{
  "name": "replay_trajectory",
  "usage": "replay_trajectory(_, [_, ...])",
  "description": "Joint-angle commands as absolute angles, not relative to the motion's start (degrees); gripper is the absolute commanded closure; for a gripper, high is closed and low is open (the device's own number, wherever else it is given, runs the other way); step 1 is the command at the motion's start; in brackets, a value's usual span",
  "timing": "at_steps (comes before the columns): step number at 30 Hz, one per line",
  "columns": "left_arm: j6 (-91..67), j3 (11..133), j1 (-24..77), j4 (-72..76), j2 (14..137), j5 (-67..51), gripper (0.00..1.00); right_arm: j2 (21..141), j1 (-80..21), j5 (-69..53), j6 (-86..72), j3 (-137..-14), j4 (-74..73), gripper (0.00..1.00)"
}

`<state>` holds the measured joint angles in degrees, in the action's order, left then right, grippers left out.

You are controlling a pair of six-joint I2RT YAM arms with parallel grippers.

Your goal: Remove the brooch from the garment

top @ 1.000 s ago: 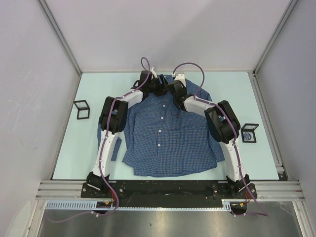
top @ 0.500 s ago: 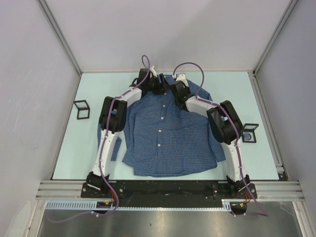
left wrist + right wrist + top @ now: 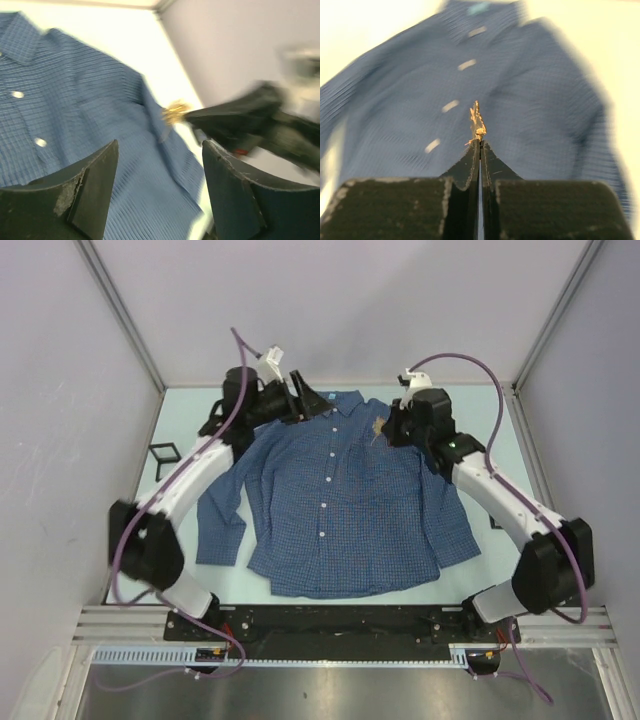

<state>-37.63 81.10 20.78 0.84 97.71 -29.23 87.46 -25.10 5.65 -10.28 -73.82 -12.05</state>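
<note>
The garment point(image 3: 330, 500), a blue checked shirt with white buttons, lies flat and face up on the pale table. My right gripper point(image 3: 388, 430) hovers over the shirt's chest, right of the placket, and is shut on the brooch point(image 3: 378, 428). The gold ornament point(image 3: 478, 122) sticks out from the closed fingertips of that gripper point(image 3: 480, 143). In the left wrist view the brooch point(image 3: 175, 111) hangs high above the cloth point(image 3: 75, 110); whether it still holds fabric I cannot tell. My left gripper point(image 3: 303, 398) is open beside the collar, with nothing in the left gripper point(image 3: 160, 165).
A small black wire-frame stand point(image 3: 164, 454) sits on the table point(image 3: 480, 405) left of the shirt. Another black stand point(image 3: 497, 517) shows partly behind the right arm. Grey enclosure walls point(image 3: 60, 440) close in the left, right and far sides.
Both arms have swung apart from the collar, the left one out to the left and the right one to the right. The brooch now shows in the right gripper's tips.
</note>
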Motion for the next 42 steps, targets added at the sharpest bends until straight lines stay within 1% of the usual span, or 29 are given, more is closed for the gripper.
replay_trajectory(1, [-36.57,72.87,20.92,-4.29,81.15,-33.65,0.27,79.47,-25.22,-22.72,-14.24,-65.24,-11.35,1.0])
replay_trajectory(2, [-36.3,69.56,20.92,-5.44,78.51,-34.79,0.25,78.32,-25.92,-30.25,-13.72,-64.26,-10.55,1.0])
replay_trajectory(3, [-36.91,67.26,21.0,-4.75,76.31,-36.54,0.24,75.96,-26.19,-32.5,-13.8,-63.2,-10.37,1.0])
replay_trajectory(4, [-37.18,64.89,21.01,-3.62,71.94,-42.04,0.23,74.89,-26.45,-34.96,-13.97,-61.28,-10.28,1.0])
replay_trajectory(5, [-37.35,61.04,21.01,-3.34,70.33,-43.93,0.22,73.84,-26.98,-36.46,-14.76,-60.48,-10.11,1.0])
replay_trajectory(8, [-35.08,56.01,21.01,-5.7,64.53,-46.75,0.23,69.62,-26.98,-40.24,-15.29,-57.23,-10.9,1.0])
replay_trajectory(9, [-35.16,54.59,21.01,-5.19,63.21,-47.19,0.25,68.74,-26.98,-41.38,-15.73,-56.43,-10.99,1.0])
replay_trajectory(10, [-35.68,53.1,21.01,-3.97,60.84,-47.89,0.39,67.43,-26.98,-43.48,-15.99,-55.73,-10.99,1.0])
replay_trajectory(11, [-36.21,50.56,20.92,-1.61,60.12,-49.81,0.45,66.89,-27.07,-44.55,-16.52,-54.33,-10.46,1.0])
replay_trajectory(13, [-37.35,48.26,21.01,-0.27,58.98,-51.85,0.49,66.36,-27.77,-47.7,-18.45,-53.0,-8.97,1.0])
replay_trajectory(14, [-37.53,46.51,21.01,1.82,58.63,-52.64,0.47,65.92,-28.3,-48.59,-18.98,-52.13,-7.22,1.0])
replay_trajectory(16, [-37.97,45.01,21.18,2.72,58.8,-54.75,0.38,65.92,-29.7,-50.61,-20.82,-51.59,-5.28,1.0])
replay_trajectory(17, [-38.4,43.26,21.36,5.16,58.8,-55.45,0.36,66.09,-30.14,-51.15,-21.35,-51.5,-3.71,1.0])
replay_trajectory(19, [-40.51,41.67,21.62,8.07,59.59,-57.91,0.36,66.71,-31.11,-52.11,-22.32,-51.5,-2.55,1.0])
replay_trajectory(21, [-44.88,39.47,22.06,15.35,61.34,-61.15,0.4,67.93,-31.55,-52.47,-22.94,-51.42,-0.97,1.0])
replay_trajectory(22, [-45.96,39.03,22.32,17.56,61.96,-61.95,0.46,68.55,-31.99,-52.64,-23.37,-51.42,-0.62,1.0])
replay_trajectory(25, [-45.88,39.02,22.76,18.9,63.19,-62.06,0.53,70.05,-32.6,-52.47,-24.08,-51.33,2.37,1.0])
replay_trajectory(28, [-45.26,39.29,23.46,19.16,63.98,-61.87,0.55,71.45,-32.87,-52.82,-24.96,-51.33,4.56,1.0])
replay_trajectory(32, [-44.47,39.99,24.43,18.54,65.91,-61.96,0.55,72.6,-32.78,-53.61,-26.01,-51.33,6.41,1.0])
replay_trajectory(35, [-44.74,40.25,24.61,19.07,67.06,-61.79,0.58,72.69,-32.7,-53.61,-26.1,-51.33,6.76,1.0])
replay_trajectory(39, [-46.05,40.43,24.7,20.73,68.29,-62.4,0.64,73.04,-32.61,-54.05,-26.19,-51.33,7.38,1.0])
replay_trajectory(42, [-46.32,40.78,24.79,21.45,68.47,-62.31,0.77,73.74,-32.52,-54.67,-26.37,-51.42,7.65,1.0])
